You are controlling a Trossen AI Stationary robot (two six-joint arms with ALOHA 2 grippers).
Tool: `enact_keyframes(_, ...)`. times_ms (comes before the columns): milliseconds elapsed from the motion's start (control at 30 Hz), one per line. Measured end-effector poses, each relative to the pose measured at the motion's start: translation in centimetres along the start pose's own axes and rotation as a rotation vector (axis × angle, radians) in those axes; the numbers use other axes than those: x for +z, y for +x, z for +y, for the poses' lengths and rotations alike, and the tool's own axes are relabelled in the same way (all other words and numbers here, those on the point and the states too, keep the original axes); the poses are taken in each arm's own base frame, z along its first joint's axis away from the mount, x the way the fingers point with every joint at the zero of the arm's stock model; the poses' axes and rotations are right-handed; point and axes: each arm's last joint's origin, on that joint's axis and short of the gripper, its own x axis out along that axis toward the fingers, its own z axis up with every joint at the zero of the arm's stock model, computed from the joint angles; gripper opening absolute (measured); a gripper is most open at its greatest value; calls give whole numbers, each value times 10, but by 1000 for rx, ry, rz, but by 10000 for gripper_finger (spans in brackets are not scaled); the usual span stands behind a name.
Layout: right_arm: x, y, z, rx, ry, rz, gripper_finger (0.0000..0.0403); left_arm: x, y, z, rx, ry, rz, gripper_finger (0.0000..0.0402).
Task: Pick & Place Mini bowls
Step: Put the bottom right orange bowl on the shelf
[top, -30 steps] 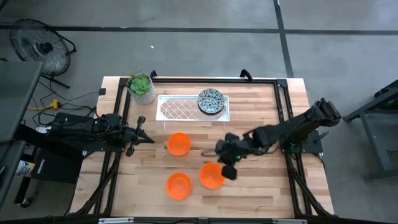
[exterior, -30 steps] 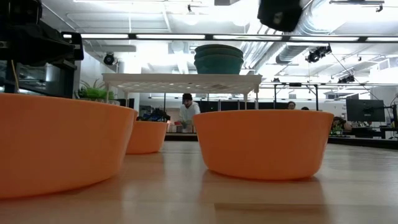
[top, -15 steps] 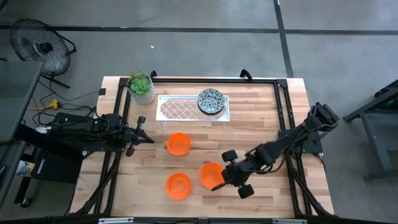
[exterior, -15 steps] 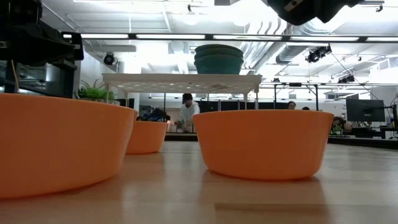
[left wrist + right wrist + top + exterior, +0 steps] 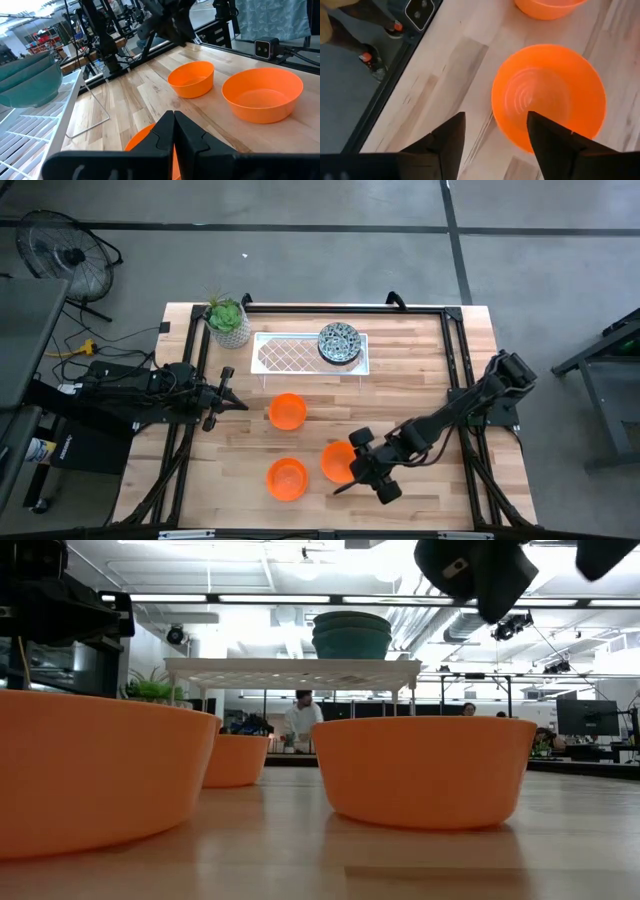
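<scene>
Three orange bowls [image 5: 340, 461] sit loose; right gripper [image 5: 362, 470], fingers spread wide, hovers at the nearest one's three o'clock, ready to descend and pinch its rim.

I find no readable words, labels, brand marks, numbers or signs on anything my cameras show at this moment.

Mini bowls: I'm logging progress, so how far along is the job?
Done: patterned bowls are stacked on the rack. In hand: nothing; the open right gripper hovers by one orange bowl. Left: all three orange bowls on the table. The left gripper waits shut.
</scene>
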Motion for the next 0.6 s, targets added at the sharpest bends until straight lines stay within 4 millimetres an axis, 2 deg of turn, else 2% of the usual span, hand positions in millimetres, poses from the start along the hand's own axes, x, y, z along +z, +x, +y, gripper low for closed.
enact_keyframes(367, 14, 24, -1, -40, -76, 4, 205, 0, 0, 0, 0, 0, 0, 0)
enact_keyframes(600, 15, 37, -4, -36, -97, 33, 204, 0, 0, 0, 0, 0, 0, 0)
